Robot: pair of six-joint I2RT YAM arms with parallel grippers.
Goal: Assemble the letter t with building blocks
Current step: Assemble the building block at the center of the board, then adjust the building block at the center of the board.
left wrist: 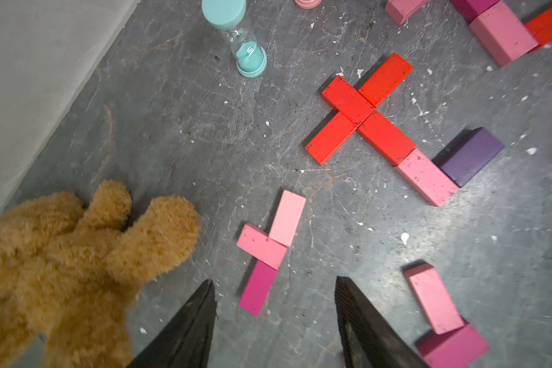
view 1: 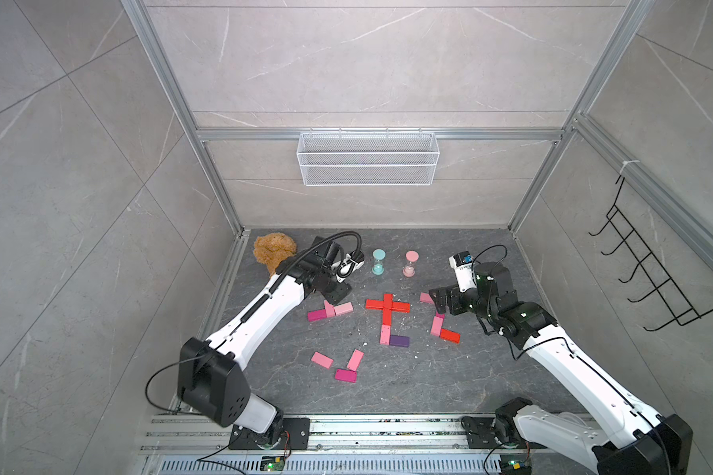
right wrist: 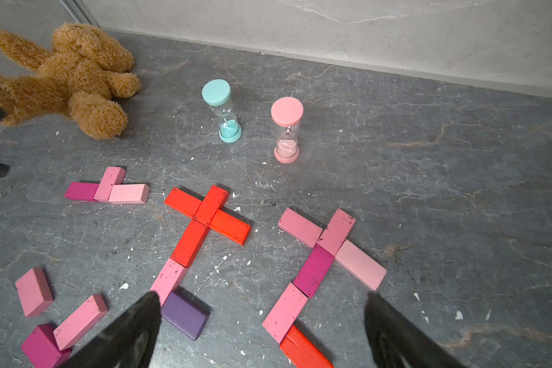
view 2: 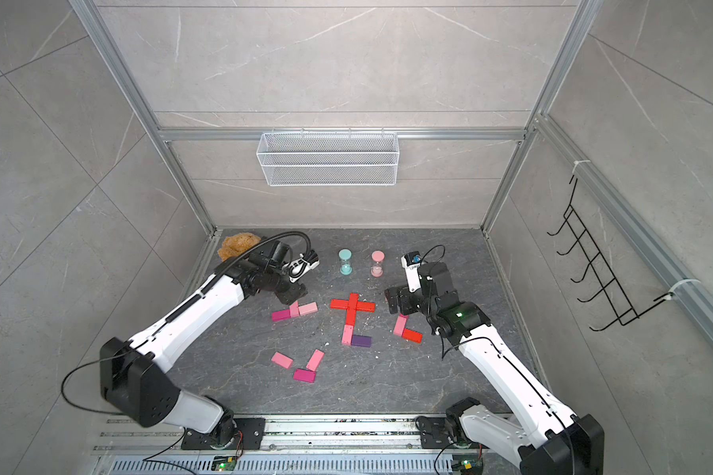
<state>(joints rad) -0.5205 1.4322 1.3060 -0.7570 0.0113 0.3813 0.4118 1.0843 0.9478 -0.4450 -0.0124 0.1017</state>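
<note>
The building blocks lie flat on the dark floor. A red cross (view 1: 387, 306) with a pink block (view 1: 384, 334) and a purple block (view 1: 399, 340) at its foot sits in the middle. A pink and magenta group (left wrist: 265, 248) lies left of it. My left gripper (left wrist: 274, 280) hovers open over that group, holding nothing. On the right lies a pink, magenta and red figure (right wrist: 316, 267). My right gripper (right wrist: 262, 297) stands wide open above it, empty. Three loose pink and magenta blocks (view 1: 338, 364) lie nearer the front.
A brown teddy bear (view 1: 273, 251) lies in the back left corner, close to my left arm. A teal hourglass (view 1: 378, 262) and a pink hourglass (view 1: 411, 263) stand behind the red cross. A wire basket (view 1: 367, 158) hangs on the back wall, a black hook rack (view 1: 643, 263) on the right.
</note>
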